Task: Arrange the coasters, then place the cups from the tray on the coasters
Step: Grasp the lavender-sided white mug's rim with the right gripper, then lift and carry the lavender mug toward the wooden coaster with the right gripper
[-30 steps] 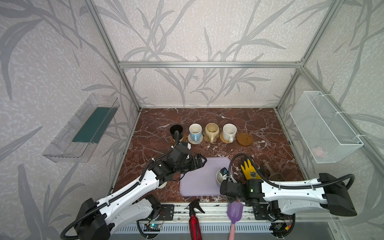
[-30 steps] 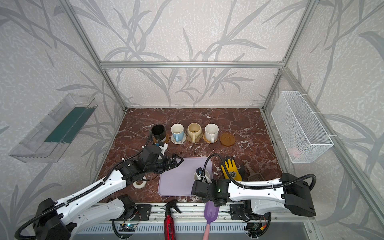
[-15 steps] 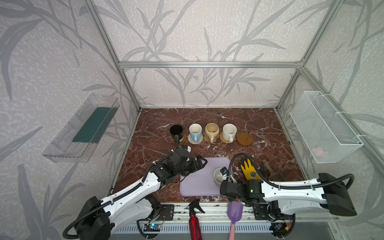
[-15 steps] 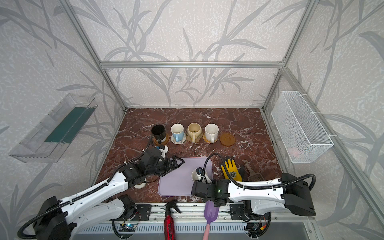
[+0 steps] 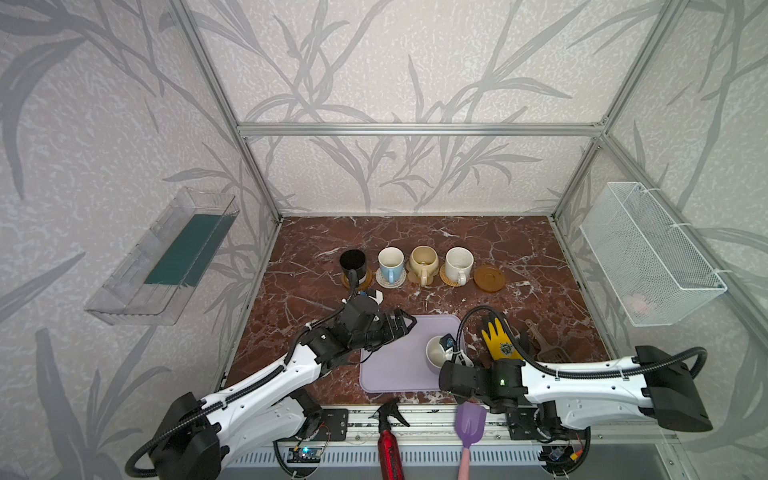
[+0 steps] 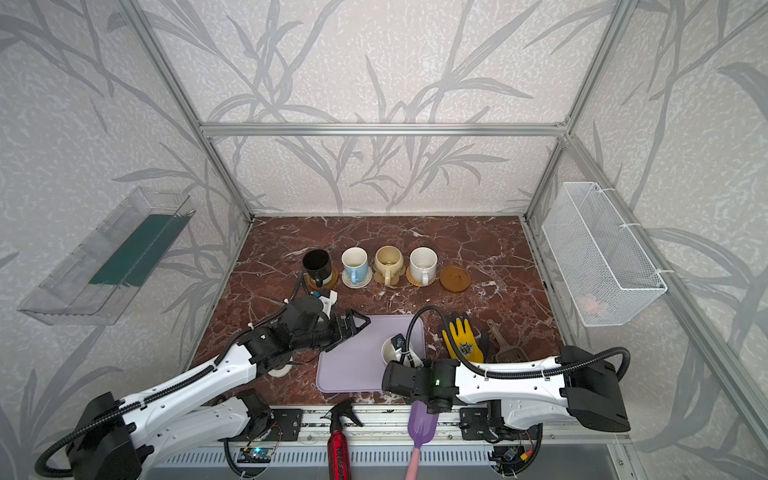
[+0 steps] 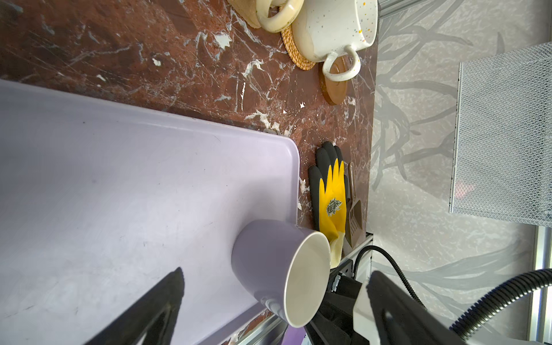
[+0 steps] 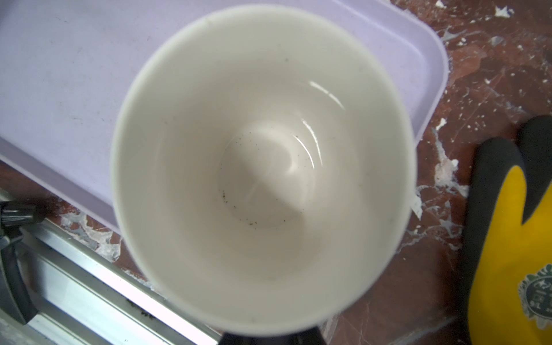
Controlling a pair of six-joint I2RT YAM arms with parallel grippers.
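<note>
Right gripper point(image 5: 448, 348) clamping lavender mug point(image 5: 434, 358) at right edge of tray point(image 5: 395, 376), left gripper point(image 5: 402, 324) hovering agape over its far-left corner.

bare amber coaster point(image 5: 489, 277), glove point(image 5: 500, 343) beside tray point(image 5: 395, 370)

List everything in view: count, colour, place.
tray: one, lavender, front middle
cups: five; black cup, light blue cup, beige cup, white speckled cup in far row; lavender cup at tray's right edge
coasters: five, far row; left amber coaster, whitish coaster, tan coaster, golden coaster under cups; right amber coaster bare
glove: one, yellow-black, right of tray
scoop: one, brown, beside glove
tape roll: one, white, left of tray
spray bottle: one, red, front rail
spatula: one, purple, front rail
wire basket: one, white, right wall
clear bin: one, transparent, left wall
left gripper: jaws open, over tray's far edge
right gripper: jaws shut on lavender cup
</note>
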